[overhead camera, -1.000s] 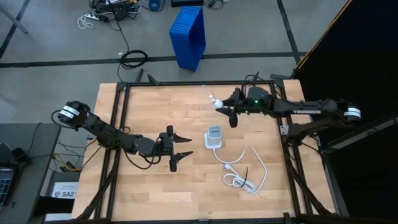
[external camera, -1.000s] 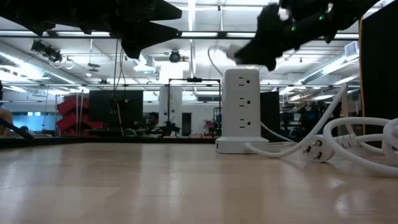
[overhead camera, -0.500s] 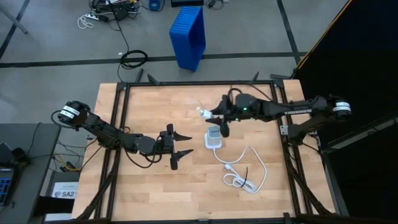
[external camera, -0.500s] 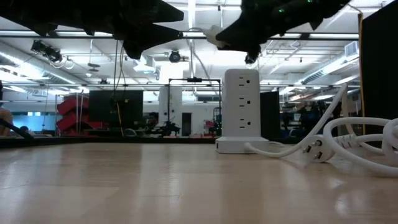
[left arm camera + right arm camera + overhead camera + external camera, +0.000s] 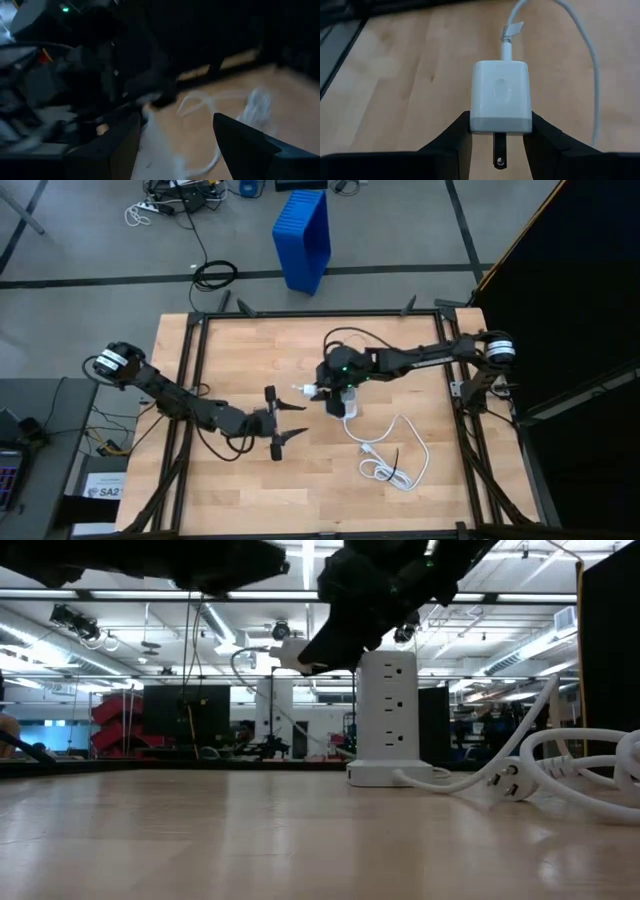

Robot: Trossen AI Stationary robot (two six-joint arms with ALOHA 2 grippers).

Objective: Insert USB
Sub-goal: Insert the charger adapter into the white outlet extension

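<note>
Now right gripper [image 5: 496,131] clamped on white charger block [image 5: 500,96], thin cable [image 5: 580,47] trailing behind. Left gripper [image 5: 277,423] spread wide nearby, empty. Best kept prongs-level, eased toward left gripper.

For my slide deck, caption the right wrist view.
Right gripper holding a white charger block with cable above the wooden table.

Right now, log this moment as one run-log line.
right gripper: shut on charger block, cable attached, raised beside power strip tower | left gripper: open, empty, waiting above table | insertion: not done
</note>
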